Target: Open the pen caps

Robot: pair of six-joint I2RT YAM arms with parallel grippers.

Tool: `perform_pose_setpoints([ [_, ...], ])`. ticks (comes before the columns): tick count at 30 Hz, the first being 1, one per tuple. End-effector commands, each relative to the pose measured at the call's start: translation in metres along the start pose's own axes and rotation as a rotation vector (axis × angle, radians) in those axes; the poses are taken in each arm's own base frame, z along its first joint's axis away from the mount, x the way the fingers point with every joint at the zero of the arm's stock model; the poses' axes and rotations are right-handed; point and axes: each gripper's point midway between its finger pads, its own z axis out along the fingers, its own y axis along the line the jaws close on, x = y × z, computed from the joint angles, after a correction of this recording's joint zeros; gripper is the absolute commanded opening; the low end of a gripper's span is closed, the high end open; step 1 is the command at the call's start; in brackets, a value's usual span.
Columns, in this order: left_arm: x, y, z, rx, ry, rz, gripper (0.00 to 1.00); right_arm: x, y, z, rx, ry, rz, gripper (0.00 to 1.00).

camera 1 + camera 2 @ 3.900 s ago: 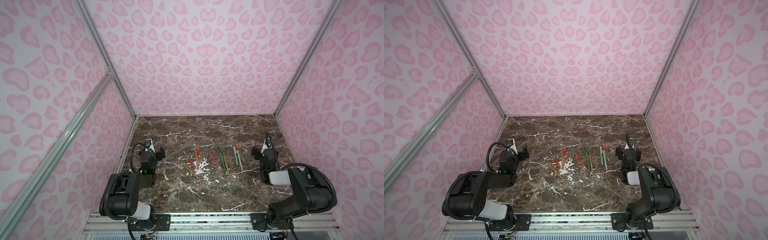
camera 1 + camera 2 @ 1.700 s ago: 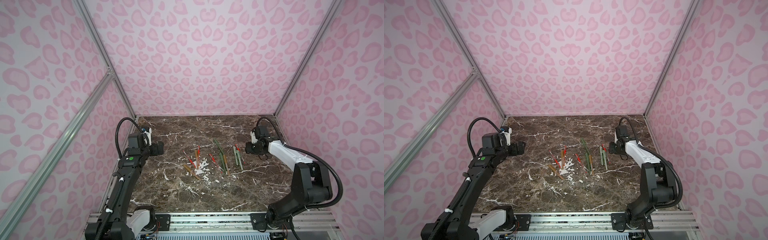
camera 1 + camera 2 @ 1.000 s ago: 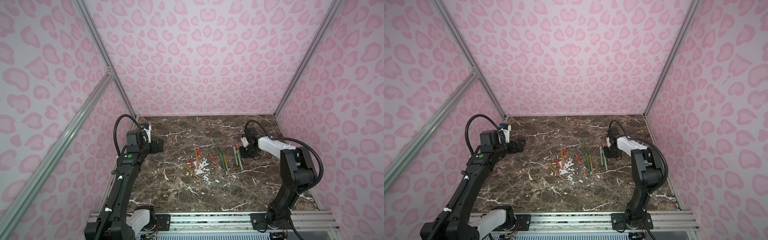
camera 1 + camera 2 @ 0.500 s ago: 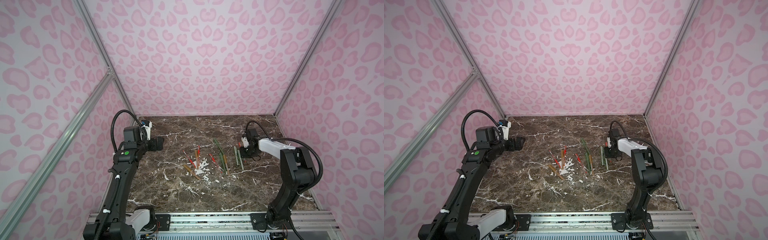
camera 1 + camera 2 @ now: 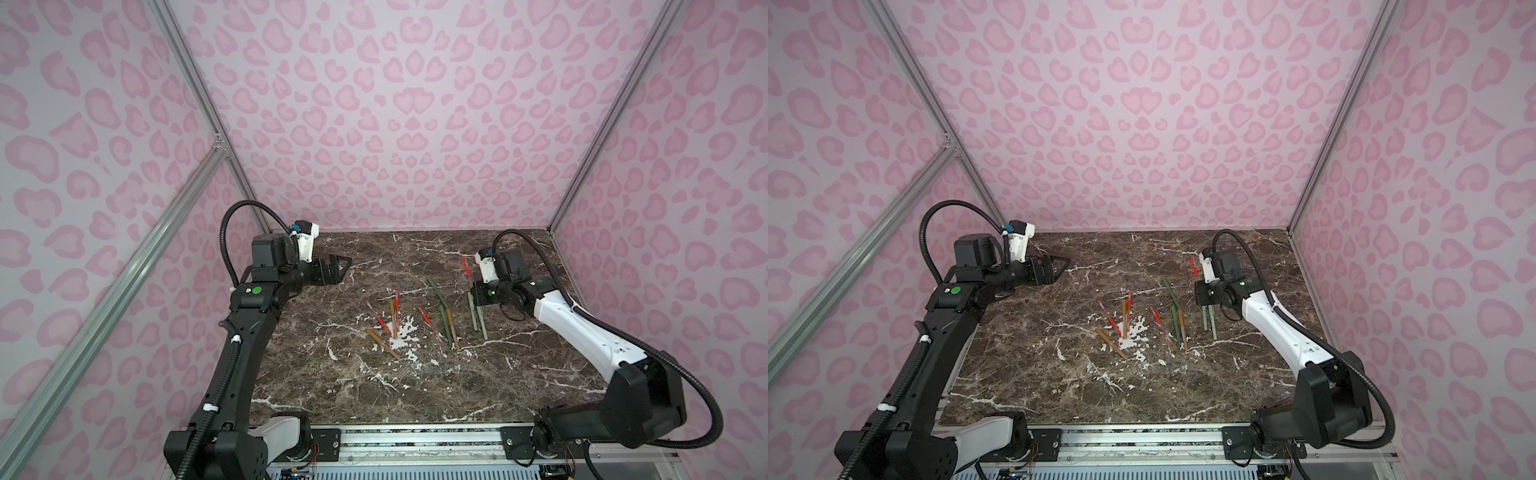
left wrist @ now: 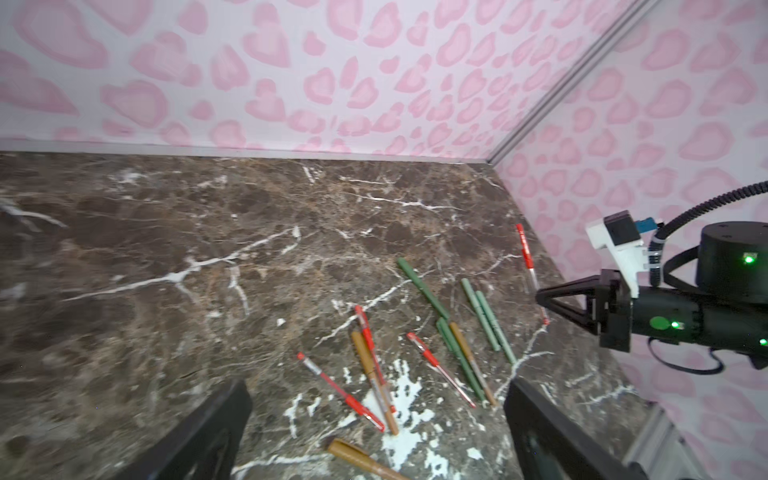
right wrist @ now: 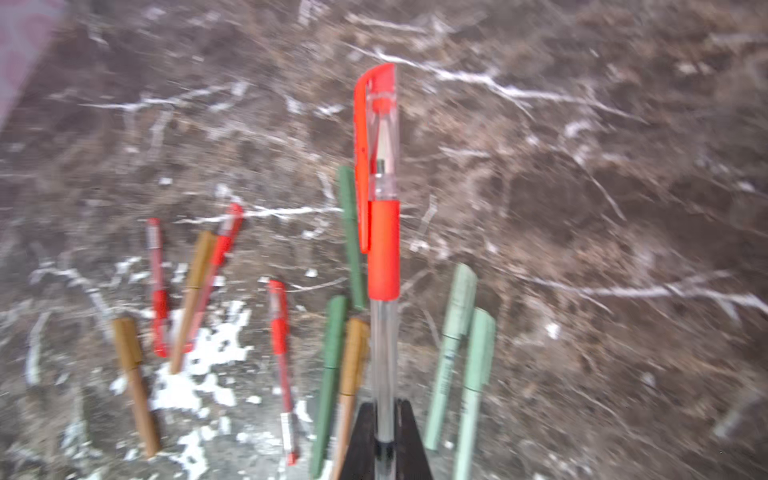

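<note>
My right gripper (image 7: 384, 444) is shut on the clear barrel of a red pen (image 7: 383, 249), which it holds tilted above the marble table (image 5: 415, 386). The pen's cap (image 7: 380, 83) is on its far end. Both top views show this gripper (image 5: 472, 289) (image 5: 1199, 291) at the right, with the red pen (image 5: 466, 266) sticking up from it. Several capped pens lie mid-table: red (image 5: 428, 322), tan (image 5: 382, 343), dark green (image 5: 436, 289), pale green (image 5: 478, 318). My left gripper (image 5: 340, 266) (image 6: 378, 449) hangs open and empty, back left of the pens.
Pink patterned walls (image 5: 395, 124) close in the table on three sides, with metal posts (image 5: 582, 178) at the corners. The arm bases sit on a rail (image 5: 415, 440) along the front edge. Bare marble lies in front of and behind the pens.
My right gripper has shut on the red pen beside the pale green ones and lifted it off the table. The left arm has risen and swung slightly inward, still open.
</note>
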Motion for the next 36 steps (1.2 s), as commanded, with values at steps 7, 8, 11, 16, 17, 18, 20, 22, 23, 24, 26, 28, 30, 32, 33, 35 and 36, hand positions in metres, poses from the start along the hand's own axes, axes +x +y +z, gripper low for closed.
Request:
perform_pose_setpoints([
  [7,0.015,-0.055,0.028,0.343,0.052,-0.036,0.96,-0.012,0.161,-0.015,-0.331,-0.183,-0.038,0.00],
  [8,0.020,-0.057,0.032,0.354,0.069,-0.041,0.95,-0.010,0.176,-0.015,-0.354,-0.184,-0.047,0.00],
  [11,0.025,-0.059,0.042,0.359,0.097,-0.056,0.88,-0.007,0.210,-0.014,-0.400,-0.161,-0.070,0.00],
  [16,0.028,-0.058,0.050,0.330,0.109,-0.052,0.78,0.000,0.238,-0.006,-0.390,-0.140,-0.131,0.00],
  [17,0.027,-0.056,0.050,0.311,0.107,-0.051,0.76,0.000,0.240,-0.004,-0.381,-0.130,-0.138,0.00],
  [18,0.026,-0.053,0.051,0.296,0.107,-0.054,0.73,0.001,0.241,-0.003,-0.371,-0.123,-0.144,0.00],
  [20,0.026,-0.053,0.052,0.297,0.107,-0.053,0.70,0.003,0.244,-0.001,-0.360,-0.126,-0.153,0.00],
  [22,0.027,-0.055,0.054,0.303,0.111,-0.056,0.64,0.005,0.247,0.002,-0.359,-0.124,-0.158,0.00],
  [23,0.027,-0.055,0.054,0.301,0.112,-0.056,0.59,0.005,0.246,0.005,-0.347,-0.120,-0.158,0.00],
  [24,0.026,-0.054,0.054,0.290,0.111,-0.058,0.54,0.005,0.245,0.007,-0.330,-0.111,-0.159,0.00],
  [26,0.027,-0.055,0.051,0.286,0.111,-0.049,0.46,0.003,0.245,0.005,-0.310,-0.114,-0.170,0.00],
  [28,0.029,-0.054,0.052,0.284,0.107,-0.047,0.38,0.003,0.246,0.005,-0.305,-0.124,-0.179,0.00],
  [30,0.030,-0.053,0.053,0.287,0.107,-0.049,0.27,0.003,0.248,0.008,-0.304,-0.124,-0.183,0.00],
  [32,0.029,-0.052,0.053,0.273,0.112,-0.052,0.15,0.004,0.249,0.009,-0.293,-0.108,-0.188,0.00],
  [33,0.028,-0.052,0.052,0.269,0.111,-0.049,0.12,0.002,0.250,0.008,-0.294,-0.109,-0.190,0.00],
  [35,0.027,-0.053,0.051,0.268,0.106,-0.045,0.08,0.001,0.256,0.004,-0.310,-0.127,-0.205,0.00],
  [36,0.027,-0.053,0.051,0.270,0.102,-0.042,0.06,0.002,0.258,0.003,-0.320,-0.130,-0.210,0.00],
])
